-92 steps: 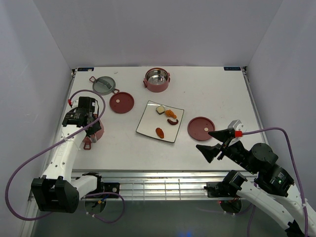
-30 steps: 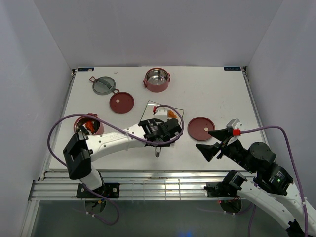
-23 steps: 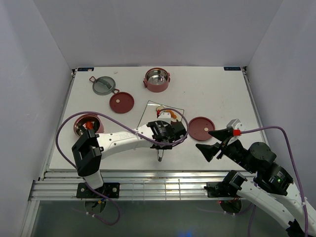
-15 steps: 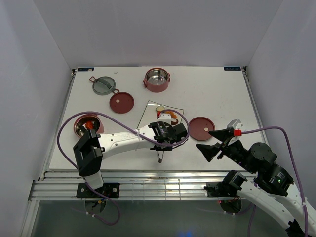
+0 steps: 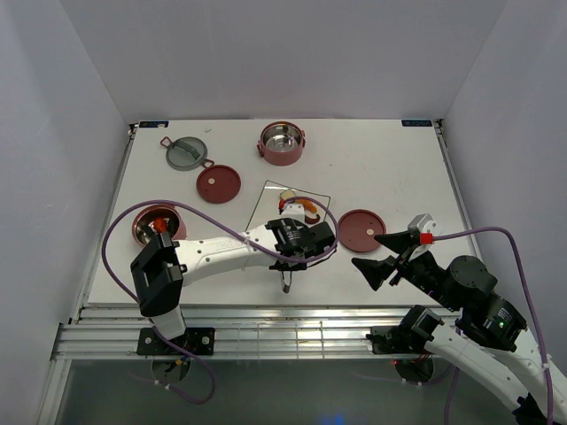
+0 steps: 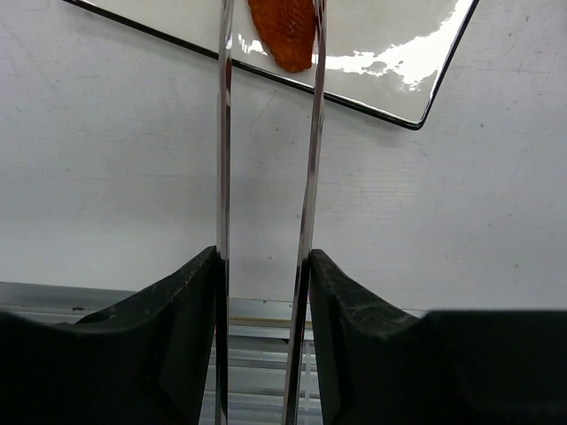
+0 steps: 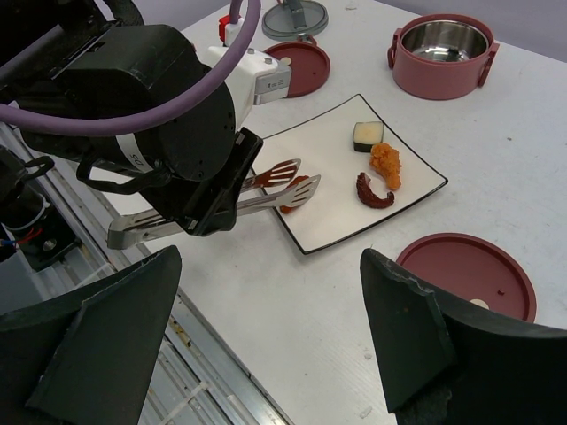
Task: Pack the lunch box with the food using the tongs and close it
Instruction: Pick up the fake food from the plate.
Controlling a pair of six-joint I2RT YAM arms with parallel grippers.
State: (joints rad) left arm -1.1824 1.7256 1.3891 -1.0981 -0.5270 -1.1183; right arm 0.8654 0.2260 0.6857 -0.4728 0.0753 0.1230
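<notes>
My left gripper point(image 6: 264, 257) is shut on the silvery tongs point(image 6: 310, 177), one black finger point(image 6: 177, 328) pressed against each arm. The tongs' tips point(image 7: 288, 177) straddle an orange-red food piece point(image 6: 283, 31) lying at the near corner of the square plate point(image 7: 416, 181). In the top view the left gripper point(image 5: 294, 250) hangs over that corner, and the tongs' handle end point(image 5: 285, 282) sticks out toward me. A sushi piece point(image 7: 368, 133), an orange fried bit point(image 7: 387, 164) and a dark red curl point(image 7: 372, 190) also lie on the plate. One lunch box bowl point(image 5: 155, 223) at the left holds an orange piece. My right gripper point(image 5: 372, 252) is open and holds nothing.
A second red bowl point(image 5: 282, 142) stands at the back, its steel inside bare. The grey-green lid point(image 5: 186, 152) and a red disc lid point(image 5: 218, 183) lie at the back left. Another red lid point(image 5: 361, 230) lies right of the plate point(image 5: 266, 197).
My left arm swung from the left bowl to the plate's near corner. Over the last second it eased a little right, and the tongs' arms drew slightly closer. The right arm stayed still.
</notes>
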